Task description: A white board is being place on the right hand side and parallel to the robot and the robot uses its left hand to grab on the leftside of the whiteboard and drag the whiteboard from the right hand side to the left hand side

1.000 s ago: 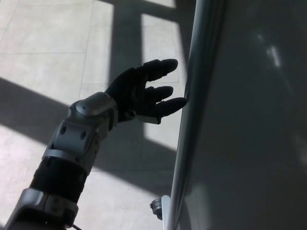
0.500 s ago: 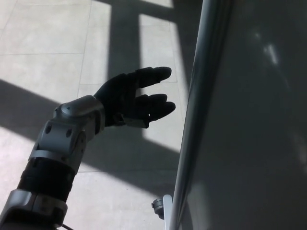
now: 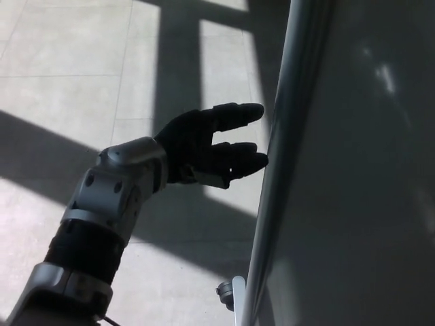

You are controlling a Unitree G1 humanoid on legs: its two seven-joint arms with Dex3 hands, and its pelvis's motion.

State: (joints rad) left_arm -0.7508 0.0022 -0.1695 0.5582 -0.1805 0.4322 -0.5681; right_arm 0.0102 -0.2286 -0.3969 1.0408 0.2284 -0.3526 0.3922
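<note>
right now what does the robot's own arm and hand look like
Only the left arm shows. The left hand is matte black with thick, rounded, segmented fingers. Behind it sits a silver-grey wrist housing with round recessed fasteners, then a black ribbed band, then another silver-grey forearm segment. A thin dark cable peeks out at the bottom edge. No markings are legible.

The left arm enters from the lower left corner and extends diagonally up and to the right. Its forearm shows a black ribbed section between silver-grey housings, ending in a silver wrist block. The left hand (image 3: 204, 146) is black and held out past the wrist, palm turned partly upward. Its fingers (image 3: 238, 114) are extended and spread apart, pointing right, with the thumb lowest. The hand holds nothing. The right arm and right hand do not appear in the head view.
</note>
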